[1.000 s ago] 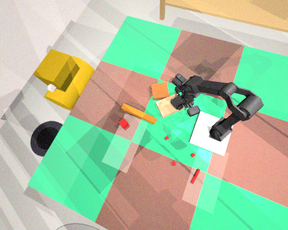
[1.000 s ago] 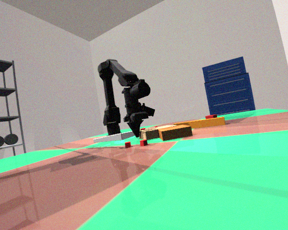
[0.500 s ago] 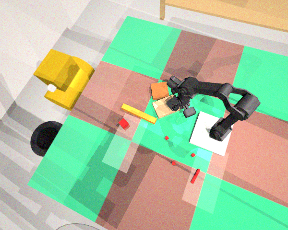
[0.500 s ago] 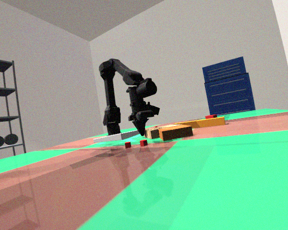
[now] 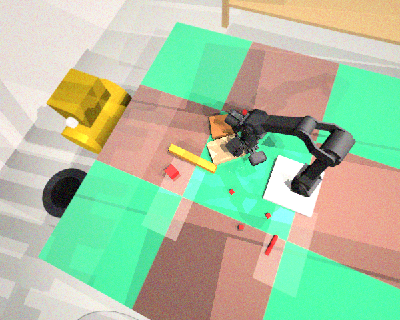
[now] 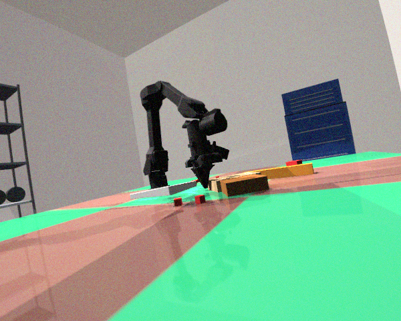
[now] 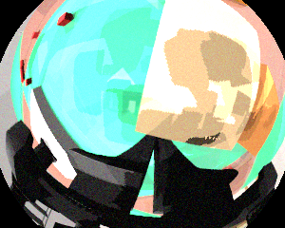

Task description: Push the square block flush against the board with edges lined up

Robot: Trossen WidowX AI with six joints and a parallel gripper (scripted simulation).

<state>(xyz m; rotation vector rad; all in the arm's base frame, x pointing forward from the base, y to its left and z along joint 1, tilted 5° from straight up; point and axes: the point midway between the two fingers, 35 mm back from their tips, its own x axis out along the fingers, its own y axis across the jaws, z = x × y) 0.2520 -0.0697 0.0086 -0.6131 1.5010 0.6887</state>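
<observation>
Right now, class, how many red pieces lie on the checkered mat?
6: a larger cube below the yellow bar, small cubes at, a stick, one by the arm; others may be hidden.

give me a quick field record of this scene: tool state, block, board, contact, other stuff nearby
tool: tool shut, holding nothing, tip down at the tan block's edge
block: tan square block, flat on the mat
board: long yellow board, flat on the mat
contact: one block corner close to the board's end; no whole side touching
neighbour: orange block beside the tan block
clutter: red cube; small red pieces; red stick
</observation>
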